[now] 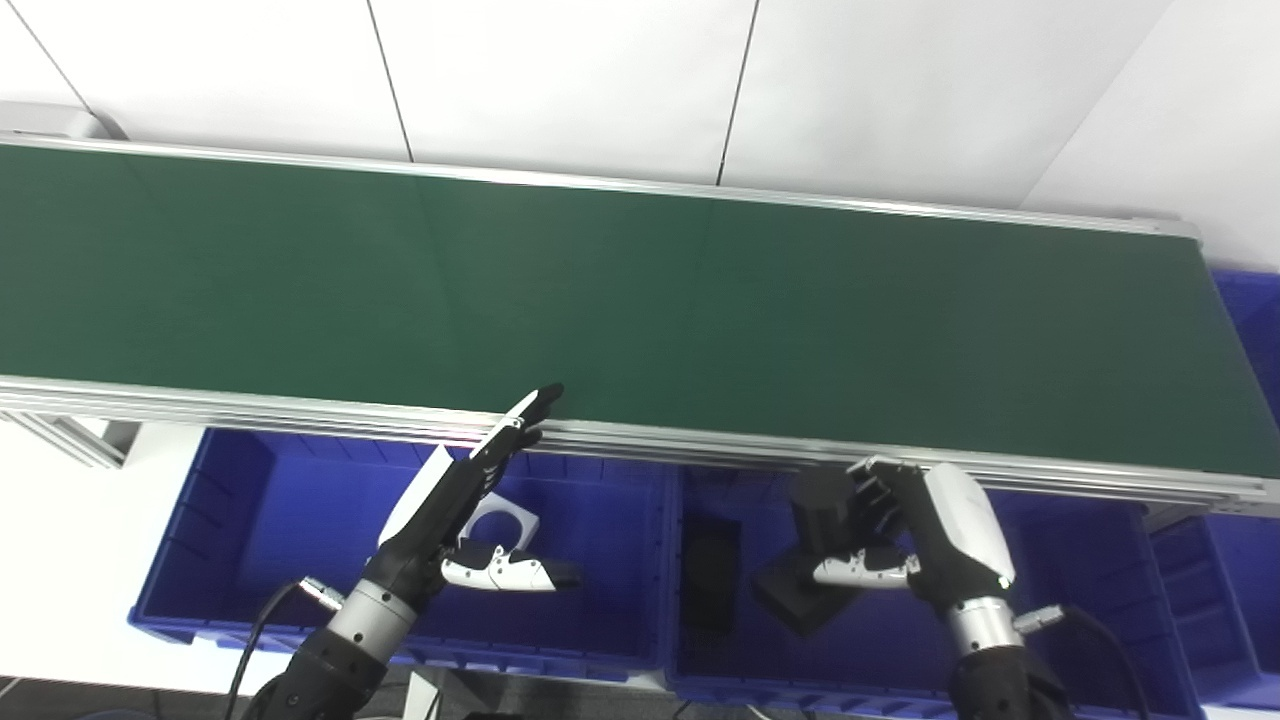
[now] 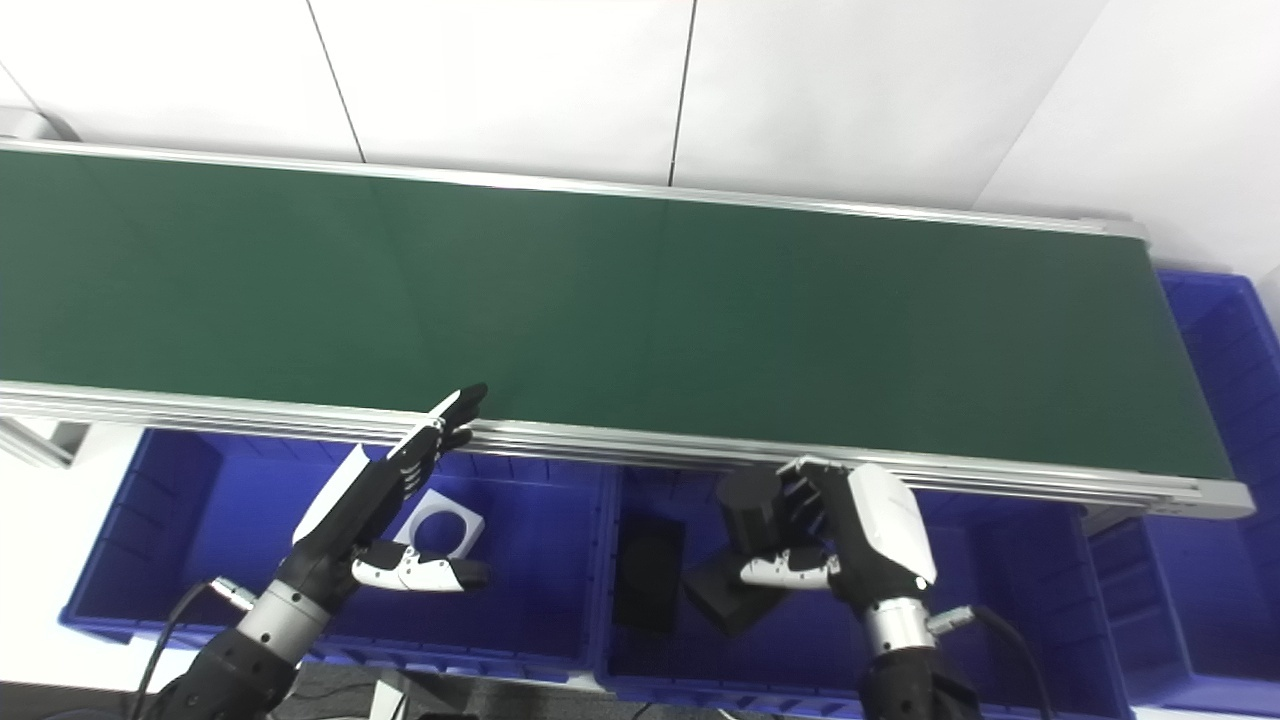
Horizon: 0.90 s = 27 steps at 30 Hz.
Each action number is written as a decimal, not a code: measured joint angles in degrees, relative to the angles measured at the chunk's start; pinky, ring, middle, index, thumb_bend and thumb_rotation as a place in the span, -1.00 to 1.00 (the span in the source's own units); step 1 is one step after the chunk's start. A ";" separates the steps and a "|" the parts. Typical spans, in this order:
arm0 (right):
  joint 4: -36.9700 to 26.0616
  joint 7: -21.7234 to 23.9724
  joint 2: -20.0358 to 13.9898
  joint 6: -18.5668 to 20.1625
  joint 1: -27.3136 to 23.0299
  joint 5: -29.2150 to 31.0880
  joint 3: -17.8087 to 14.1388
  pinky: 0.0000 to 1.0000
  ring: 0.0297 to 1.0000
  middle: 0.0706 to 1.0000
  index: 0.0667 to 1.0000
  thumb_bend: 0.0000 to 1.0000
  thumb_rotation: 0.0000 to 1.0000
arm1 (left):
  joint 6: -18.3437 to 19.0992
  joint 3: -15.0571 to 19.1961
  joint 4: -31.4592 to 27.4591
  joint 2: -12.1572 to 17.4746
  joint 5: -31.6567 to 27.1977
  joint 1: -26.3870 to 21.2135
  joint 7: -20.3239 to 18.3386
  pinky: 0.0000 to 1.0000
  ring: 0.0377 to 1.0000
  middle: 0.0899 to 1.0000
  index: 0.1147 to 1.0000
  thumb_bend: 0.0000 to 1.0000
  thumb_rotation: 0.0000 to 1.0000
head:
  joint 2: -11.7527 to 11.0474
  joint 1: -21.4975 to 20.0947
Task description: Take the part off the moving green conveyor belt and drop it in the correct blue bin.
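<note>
The green conveyor belt (image 1: 640,300) runs across the view with no part on it. My right hand (image 1: 930,530) is shut on a black cylindrical part (image 1: 822,505) and holds it over the middle blue bin (image 1: 1080,560), just below the belt's near rail. My left hand (image 1: 455,510) is open and empty. It hovers over the left blue bin (image 1: 250,480), with its fingers stretched up to the belt's near edge and its thumb out to the right.
A white square part with a round hole (image 1: 512,520) lies in the left bin. Black parts (image 1: 710,570) and a black block (image 1: 795,600) lie in the middle bin. More blue bins (image 1: 1250,310) stand at the belt's right end. The belt's aluminium rail (image 1: 250,405) overhangs the bins.
</note>
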 measured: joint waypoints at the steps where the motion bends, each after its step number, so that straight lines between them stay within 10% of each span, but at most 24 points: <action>1: 0.00 0.00 0.37 0.03 0.04 0.78 -0.07 0.14 0.37 0.53 0.66 0.16 -0.79 | -0.03 0.05 0.00 0.00 0.28 0.14 0.00 0.89 0.97 0.98 0.91 0.79 -0.09 | -1.39 0.09; 7: 0.48 -0.72 2.47 -0.14 1.42 5.76 0.00 0.32 0.65 0.95 0.87 0.27 -0.33 | -0.62 0.36 0.45 0.11 0.45 0.76 -0.17 0.90 0.98 1.00 0.90 0.76 -0.12 | -4.83 -0.18; 14: 1.18 -3.50 4.50 -0.36 4.61 6.06 1.46 0.57 0.91 1.00 0.92 0.29 -0.27 | -3.16 0.91 2.85 0.25 0.38 0.73 -0.50 0.86 0.97 1.00 0.91 0.79 -0.09 | -6.94 -1.05; 20: 0.72 -9.64 7.02 -5.89 7.27 8.00 1.54 -0.06 0.19 0.90 0.91 0.31 -0.20 | -3.33 1.35 2.99 0.30 -0.22 0.68 -1.28 0.88 0.98 1.00 0.91 0.78 -0.11 | -8.53 -2.02; 27: -0.23 -14.92 10.47 -15.74 10.61 10.80 3.67 0.51 0.69 0.79 0.89 0.43 -0.08 | -5.23 1.77 5.34 0.28 -0.27 0.26 -1.33 0.87 0.97 1.00 0.92 0.75 -0.16 | -9.67 -2.81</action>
